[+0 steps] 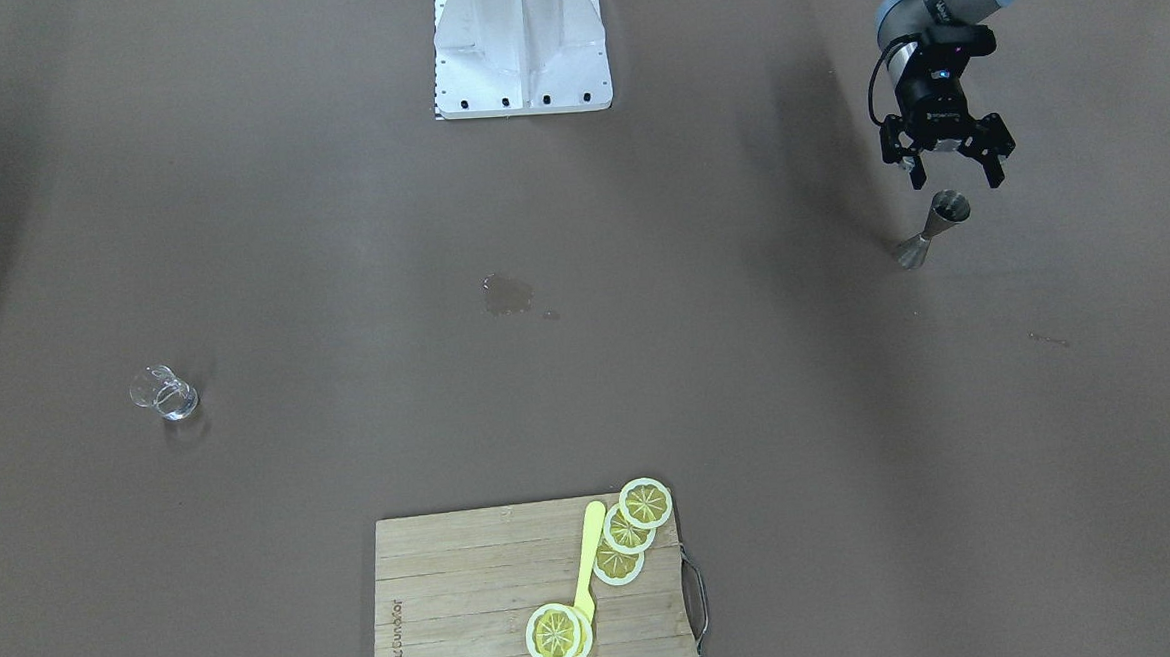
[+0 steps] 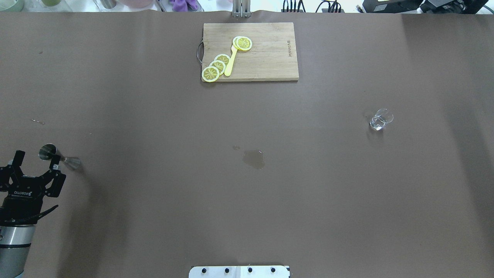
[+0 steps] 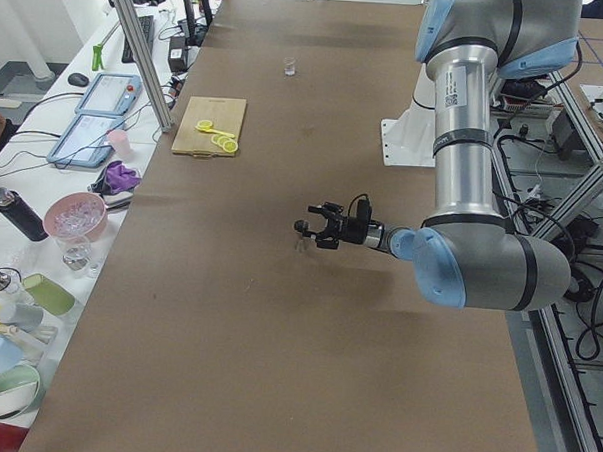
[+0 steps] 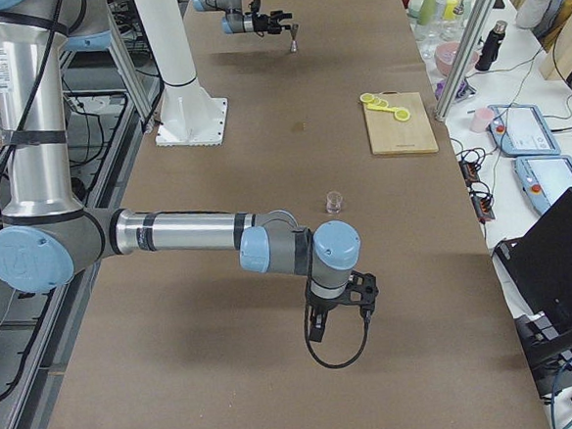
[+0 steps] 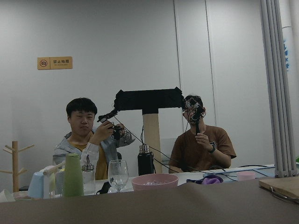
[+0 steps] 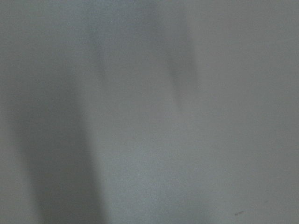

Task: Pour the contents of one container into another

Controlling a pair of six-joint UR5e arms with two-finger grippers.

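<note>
A metal jigger (image 1: 935, 225) (image 2: 58, 156) stands upright on the brown table, far to my left. My left gripper (image 1: 956, 182) (image 2: 36, 162) is open and hovers just on the robot's side of the jigger, its fingers apart and holding nothing. A small clear glass (image 1: 165, 393) (image 2: 380, 119) stands alone on the right half of the table. My right gripper (image 4: 342, 309) shows only in the exterior right view, low over bare table short of the glass (image 4: 334, 202). It is open. The right wrist view shows only blurred table surface.
A wooden cutting board (image 2: 270, 58) with lemon slices (image 2: 218, 65) and a yellow utensil (image 2: 230, 61) lies at the far middle edge. A small wet patch (image 2: 254, 158) marks the table's centre. The robot's white base (image 1: 520, 41) sits on the near edge. Two people sit beyond the table (image 5: 140, 144).
</note>
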